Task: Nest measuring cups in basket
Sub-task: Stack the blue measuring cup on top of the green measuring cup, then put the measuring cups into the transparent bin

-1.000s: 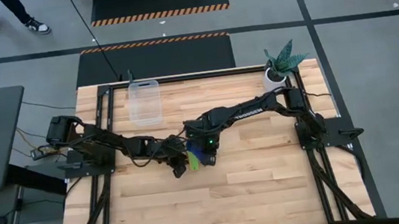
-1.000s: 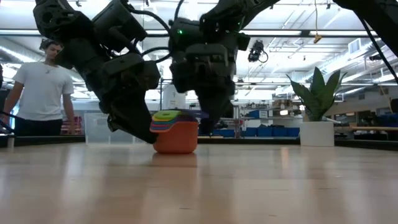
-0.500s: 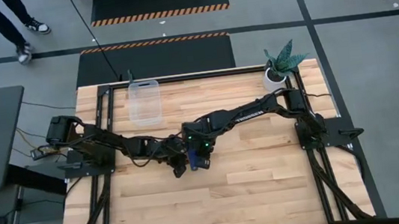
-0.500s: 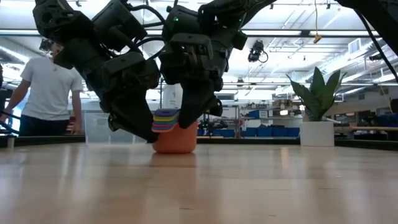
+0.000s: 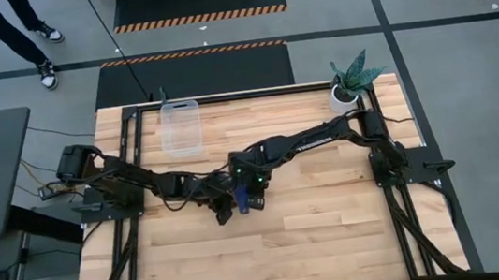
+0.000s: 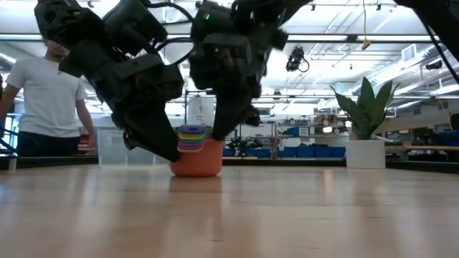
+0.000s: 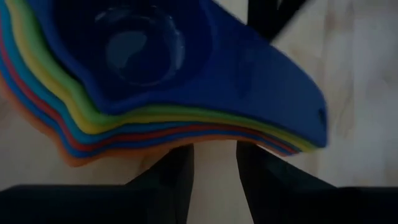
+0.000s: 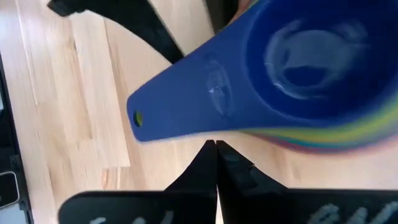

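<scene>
High view: both arms meet at frame centre over the table (image 5: pixel 333 215); the left claw (image 5: pixel 223 206) sits just left of the right claw (image 5: pixel 250 199), and where a second ago a green handle showed beside the blue one, only a dark blue cup (image 5: pixel 241 197) now shows on top. The basket (image 5: pixel 180 129) stands well apart, upper left of centre, holding no cups. Low view: the measuring cups (image 6: pixel 195 152) sit as one nested stack on the table, orange at the bottom, blue above; the right claw has moved from the stack's right onto its top. Left wrist view: the stack fills the upper frame, the left claw's fingers (image 7: pixel 171 171) standing narrowly apart below it, gripping nothing I can see. Right wrist view: the right claw's fingers (image 8: pixel 214 158) are pressed together, holding the blue handle. Judgement: nesting looks not yet finished; the stack's move into the basket remains.
</scene>
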You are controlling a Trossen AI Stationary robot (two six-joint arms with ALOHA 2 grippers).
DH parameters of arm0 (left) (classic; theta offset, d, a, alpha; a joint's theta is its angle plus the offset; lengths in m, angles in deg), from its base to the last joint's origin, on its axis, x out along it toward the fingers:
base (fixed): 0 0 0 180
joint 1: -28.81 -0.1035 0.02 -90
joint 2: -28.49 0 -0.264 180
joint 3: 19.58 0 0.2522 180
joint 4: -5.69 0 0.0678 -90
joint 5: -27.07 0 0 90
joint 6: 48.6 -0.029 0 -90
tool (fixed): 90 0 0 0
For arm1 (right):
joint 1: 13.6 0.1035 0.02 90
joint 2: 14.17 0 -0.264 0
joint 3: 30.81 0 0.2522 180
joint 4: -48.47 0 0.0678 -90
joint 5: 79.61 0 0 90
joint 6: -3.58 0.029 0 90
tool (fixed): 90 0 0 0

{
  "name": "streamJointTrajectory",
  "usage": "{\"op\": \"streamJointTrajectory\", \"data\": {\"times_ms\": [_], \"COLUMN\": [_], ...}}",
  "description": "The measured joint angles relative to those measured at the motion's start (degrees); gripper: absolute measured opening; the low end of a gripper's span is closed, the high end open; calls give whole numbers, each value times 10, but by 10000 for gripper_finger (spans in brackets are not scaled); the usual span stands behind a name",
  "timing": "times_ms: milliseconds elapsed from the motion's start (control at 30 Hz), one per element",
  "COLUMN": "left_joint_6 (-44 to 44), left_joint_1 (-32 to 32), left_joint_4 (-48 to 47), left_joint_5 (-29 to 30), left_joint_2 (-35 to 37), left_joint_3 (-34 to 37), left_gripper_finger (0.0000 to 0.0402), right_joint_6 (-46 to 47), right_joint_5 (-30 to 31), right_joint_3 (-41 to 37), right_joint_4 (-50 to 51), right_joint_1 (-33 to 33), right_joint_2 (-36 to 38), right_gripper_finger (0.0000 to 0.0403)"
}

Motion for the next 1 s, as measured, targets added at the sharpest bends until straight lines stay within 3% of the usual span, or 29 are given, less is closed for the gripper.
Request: {"op": "streamJointTrajectory", "data": {"times_ms": [267,500,767,1000], "left_joint_6": [2,3,52,143], "left_joint_1": [9,43,77,95], "left_joint_4": [-61,-126,-121,-82], "left_joint_5": [-17,-19,-18,-6], "left_joint_2": [31,69,87,87], "left_joint_3": [0,0,0,0], "left_gripper_finger": [128,128,128,128], "right_joint_6": [-3,-3,-5,-5], "right_joint_5": [74,158,307,419], "right_joint_3": [0,1,1,1], "right_joint_4": [107,187,266,370], "right_joint_1": [0,20,63,113], "right_joint_2": [107,253,428,527], "right_gripper_finger": [0,0,0,0]}}
